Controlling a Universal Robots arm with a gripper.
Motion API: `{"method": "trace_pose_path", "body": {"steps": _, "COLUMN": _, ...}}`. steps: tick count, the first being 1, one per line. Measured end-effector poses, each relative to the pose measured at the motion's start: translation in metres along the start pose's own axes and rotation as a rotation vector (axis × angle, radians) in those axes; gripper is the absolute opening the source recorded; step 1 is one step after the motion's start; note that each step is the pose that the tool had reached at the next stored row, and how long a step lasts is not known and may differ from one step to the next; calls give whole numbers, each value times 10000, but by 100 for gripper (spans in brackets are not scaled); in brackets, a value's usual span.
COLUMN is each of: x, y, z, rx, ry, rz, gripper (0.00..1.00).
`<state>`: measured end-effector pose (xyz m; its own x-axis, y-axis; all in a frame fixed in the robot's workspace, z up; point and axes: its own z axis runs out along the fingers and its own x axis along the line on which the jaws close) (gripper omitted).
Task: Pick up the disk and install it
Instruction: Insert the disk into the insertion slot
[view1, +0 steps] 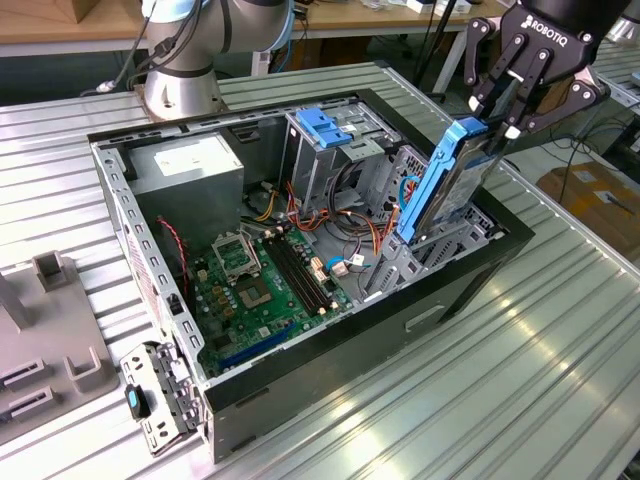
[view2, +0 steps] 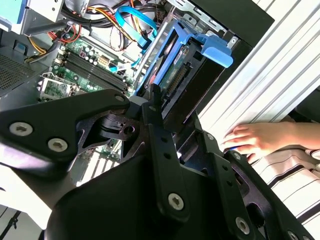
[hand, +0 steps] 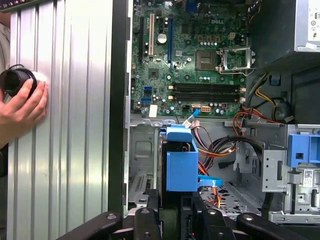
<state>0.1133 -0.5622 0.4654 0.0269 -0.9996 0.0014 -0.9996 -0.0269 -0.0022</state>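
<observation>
The jaws were clamped on the upper end of the disk (view1: 447, 185). The disk stood tilted, its lower end down in the bay at the end of the case (view1: 350, 350) toward the exterior view's right. The case lay open on the ribbed desk (view1: 520, 380), its motherboard (view1: 262, 285) exposed. In the first wrist view a hand (hand: 22, 107) lay on the desk beside the case, around a round black object (hand: 15, 82).

**Bright, even light; glare on the bench**

Diffuse overhead light fills the exterior view. It leaves soft shade inside the computer case (view1: 330, 365) and keeps the blue frame of the disk (view1: 445, 190) vivid. In the second wrist view the ribbed bench (view2: 270, 65) burns out almost white. The first wrist view shows the motherboard (hand: 200, 60) evenly lit.
</observation>
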Motion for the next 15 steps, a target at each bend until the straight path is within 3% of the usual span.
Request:
{"method": "trace_pose_path", "body": {"steps": 8, "x": 0, "y": 0, "z": 29, "rx": 0, "ry": -4, "rz": 1, "gripper": 35}}
{"method": "trace_pose_path", "body": {"steps": 15, "x": 0, "y": 1, "z": 149, "rx": 0, "ry": -2, "rz": 1, "gripper": 35}}
